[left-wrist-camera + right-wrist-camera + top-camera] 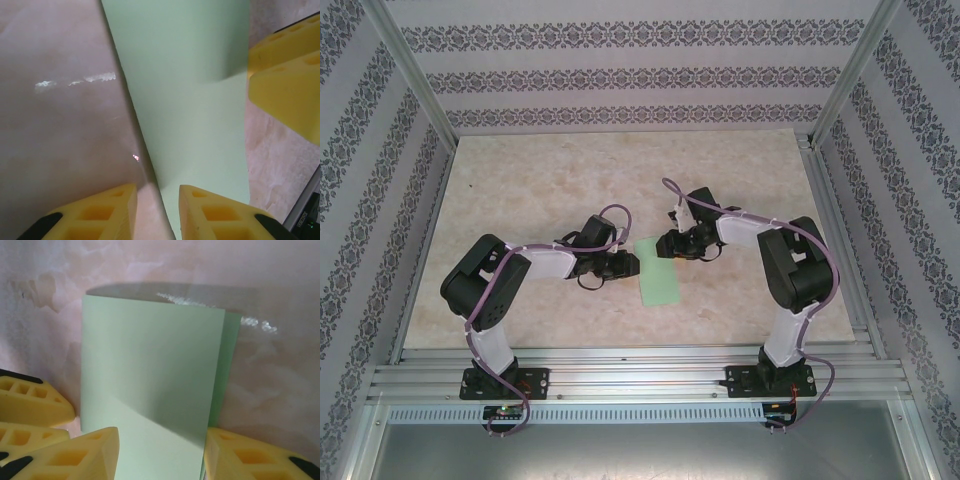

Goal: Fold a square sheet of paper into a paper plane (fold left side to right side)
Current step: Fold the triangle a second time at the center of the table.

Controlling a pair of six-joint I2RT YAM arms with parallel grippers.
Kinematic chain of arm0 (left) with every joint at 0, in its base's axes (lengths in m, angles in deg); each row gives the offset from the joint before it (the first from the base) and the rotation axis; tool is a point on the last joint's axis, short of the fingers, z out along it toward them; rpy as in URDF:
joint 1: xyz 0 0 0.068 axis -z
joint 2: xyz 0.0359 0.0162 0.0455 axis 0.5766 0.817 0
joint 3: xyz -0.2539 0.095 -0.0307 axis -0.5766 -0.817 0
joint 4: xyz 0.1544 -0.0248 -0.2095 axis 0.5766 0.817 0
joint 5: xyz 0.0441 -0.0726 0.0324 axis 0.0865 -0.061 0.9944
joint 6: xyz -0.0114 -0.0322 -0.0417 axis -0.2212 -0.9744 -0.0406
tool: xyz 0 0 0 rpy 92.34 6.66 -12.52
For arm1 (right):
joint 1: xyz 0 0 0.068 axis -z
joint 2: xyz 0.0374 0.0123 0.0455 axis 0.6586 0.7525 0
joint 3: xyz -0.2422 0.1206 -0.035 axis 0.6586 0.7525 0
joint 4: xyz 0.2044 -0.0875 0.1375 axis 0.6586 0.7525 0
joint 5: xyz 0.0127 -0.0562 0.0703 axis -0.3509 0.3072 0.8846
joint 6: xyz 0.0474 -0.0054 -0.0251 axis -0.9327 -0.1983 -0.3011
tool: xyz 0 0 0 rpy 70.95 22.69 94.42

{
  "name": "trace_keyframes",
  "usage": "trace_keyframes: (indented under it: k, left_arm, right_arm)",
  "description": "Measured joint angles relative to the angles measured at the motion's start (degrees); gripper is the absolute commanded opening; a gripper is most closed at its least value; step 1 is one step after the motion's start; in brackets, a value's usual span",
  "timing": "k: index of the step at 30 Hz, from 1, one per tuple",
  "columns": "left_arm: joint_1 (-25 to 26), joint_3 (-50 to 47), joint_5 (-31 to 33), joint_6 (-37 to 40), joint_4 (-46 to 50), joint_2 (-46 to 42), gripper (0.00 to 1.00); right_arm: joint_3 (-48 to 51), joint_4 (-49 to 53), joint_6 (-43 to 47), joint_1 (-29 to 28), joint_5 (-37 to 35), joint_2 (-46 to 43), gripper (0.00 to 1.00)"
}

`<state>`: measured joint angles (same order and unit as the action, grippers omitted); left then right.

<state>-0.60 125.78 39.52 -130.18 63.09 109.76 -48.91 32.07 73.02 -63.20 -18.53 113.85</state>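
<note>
Sheet (659,272) folded in half, laid flat on table (520,190); left claw (628,265) and right claw (670,246) held released over its edges.

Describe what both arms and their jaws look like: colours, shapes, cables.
The left arm and right arm match: white links and bulky black joint housings, each bolted to an aluminium rail. A lilac cable loops loosely along each arm. The jaws are bright yellow wedges with moulded rectangular pockets, set on black mounts.
</note>
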Motion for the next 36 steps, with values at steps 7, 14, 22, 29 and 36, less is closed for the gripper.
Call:
trace_keyframes:
  k: [7, 14, 22, 29, 36]
  left_arm:
    - [0.0, 0.0, 0.02, 0.42, 0.22, 0.0, 0.29]
    - [0.0, 0.0, 0.04, 0.48, 0.33, 0.0, 0.29]
    - [0.0, -0.31, 1.6, 2.62, 0.42, -1.73, 0.33]
    - [2.78, -1.53, 6.8, 10.56, 3.13, -11.67, 0.41]
    - [12.57, -1.68, 12.0, 19.82, 5.4, -19.12, 0.5]
  right_arm:
    - [3.89, -0.85, -1.42, 0.0, 1.49, -3.5, 0.34]
    - [7.02, -2.14, -3.5, -0.02, 2.78, -6.4, 0.32]
    - [11.5, -2.78, -8.28, -0.02, 3.63, -9.77, 0.28]
    - [13.51, -3.74, -14.99, -0.02, 5.31, -12.02, 0.12]
    - [13.27, -2.84, -20.85, -0.04, 6.19, -13.09, 0.07]
